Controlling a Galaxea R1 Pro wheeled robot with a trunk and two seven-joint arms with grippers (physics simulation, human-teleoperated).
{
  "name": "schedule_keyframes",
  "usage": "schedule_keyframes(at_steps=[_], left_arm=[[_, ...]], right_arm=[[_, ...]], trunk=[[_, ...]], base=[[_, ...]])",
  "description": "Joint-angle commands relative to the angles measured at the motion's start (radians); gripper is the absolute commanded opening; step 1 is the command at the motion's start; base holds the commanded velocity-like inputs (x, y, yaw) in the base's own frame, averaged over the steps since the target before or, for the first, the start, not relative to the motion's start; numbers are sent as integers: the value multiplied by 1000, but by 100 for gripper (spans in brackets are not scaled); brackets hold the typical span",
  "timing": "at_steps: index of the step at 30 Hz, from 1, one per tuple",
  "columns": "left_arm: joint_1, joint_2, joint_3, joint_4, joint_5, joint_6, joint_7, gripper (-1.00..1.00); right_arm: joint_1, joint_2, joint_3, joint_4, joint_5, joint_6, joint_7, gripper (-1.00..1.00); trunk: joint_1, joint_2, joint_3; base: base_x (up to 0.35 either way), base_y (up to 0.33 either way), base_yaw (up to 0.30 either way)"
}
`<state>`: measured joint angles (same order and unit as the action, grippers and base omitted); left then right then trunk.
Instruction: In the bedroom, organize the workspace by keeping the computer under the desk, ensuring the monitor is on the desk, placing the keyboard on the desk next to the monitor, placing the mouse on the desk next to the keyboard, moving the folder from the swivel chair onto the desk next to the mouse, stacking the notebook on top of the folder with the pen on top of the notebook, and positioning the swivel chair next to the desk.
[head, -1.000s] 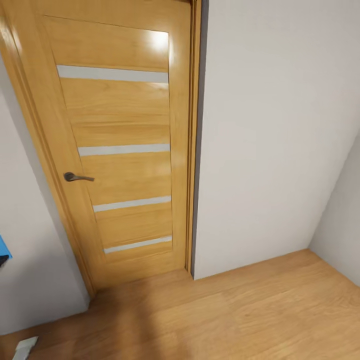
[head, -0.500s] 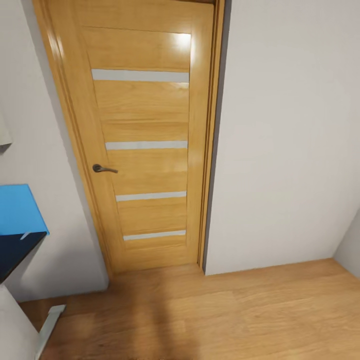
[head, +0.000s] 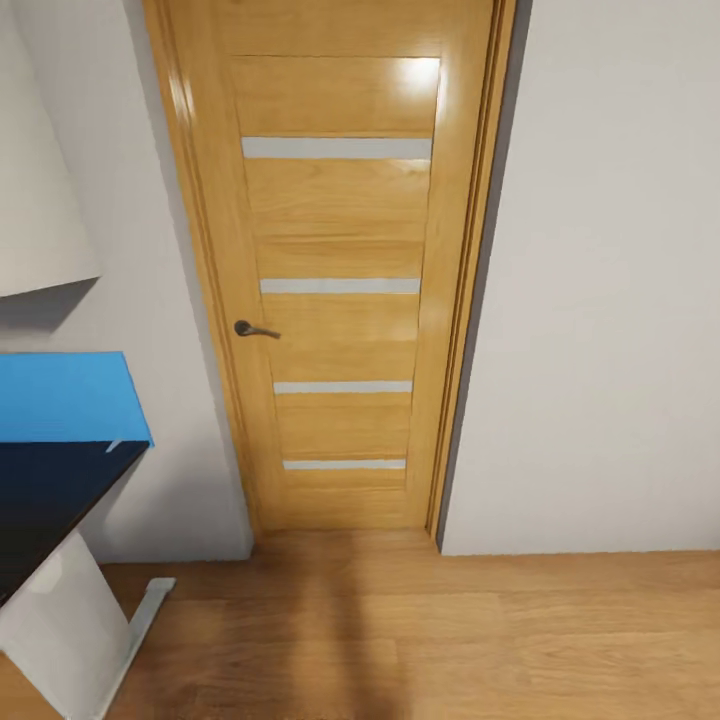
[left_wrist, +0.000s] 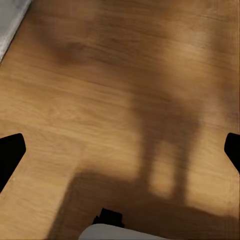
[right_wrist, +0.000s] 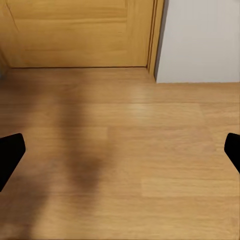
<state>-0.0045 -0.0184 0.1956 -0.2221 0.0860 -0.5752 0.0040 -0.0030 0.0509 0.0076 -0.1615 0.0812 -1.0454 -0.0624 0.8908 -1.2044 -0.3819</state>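
In transit facing door (head: 340, 290), table (head: 45, 500) corner lower left; both fingers spread wide, empty; task progress unverifiable.

Door (head: 340, 290) honey wood, frosted strips — walls (head: 600, 300) pale grey — panel (head: 65, 395) bright blue.

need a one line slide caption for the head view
Head view: wooden door with frosted strips, pale wall, plank floor; a blue panel and dark surface at left.

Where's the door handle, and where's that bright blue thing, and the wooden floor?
door handle (head: 255, 329), head view, on the dark lever.
blue panel (head: 65, 397), head view, on its flat blue face.
floor (right_wrist: 150, 150), right wrist view, on bare planks.
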Motion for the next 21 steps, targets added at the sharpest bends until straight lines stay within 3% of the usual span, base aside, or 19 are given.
schedule_keyframes(at_steps=[1, 4, 5, 8, 11, 21], left_arm=[[0, -1, -4, 24, 8, -95, 0, 100], [0, -1, -5, 66, 9, -262, -1, 100], [0, -1, -5, 101, 10, -372, 0, 100], [0, -6, -5, 159, 10, -472, 10, 100], [0, -20, -5, 193, 9, -472, 57, 100], [0, -23, -5, 196, 9, -472, 65, 100]], right_arm=[[0, 0, 0, 0, 8, -2, -7, 100], [0, 0, 0, 0, 8, -2, -7, 100], [0, -1, 0, 0, 8, -2, -7, 100], [0, -1, 0, 0, 8, -2, -7, 100], [0, -1, 0, 0, 8, -2, -7, 100], [0, -2, 0, 0, 8, -2, -7, 100]], trunk=[[0, -1, -2], [0, -1, -4], [0, -1, -4], [0, -1, -6], [0, -1, -8], [0, -1, -15]], base=[[0, 0, 269], [0, 0, 269], [0, 0, 269], [0, 0, 269], [0, 0, 269], [0, 0, 269]])
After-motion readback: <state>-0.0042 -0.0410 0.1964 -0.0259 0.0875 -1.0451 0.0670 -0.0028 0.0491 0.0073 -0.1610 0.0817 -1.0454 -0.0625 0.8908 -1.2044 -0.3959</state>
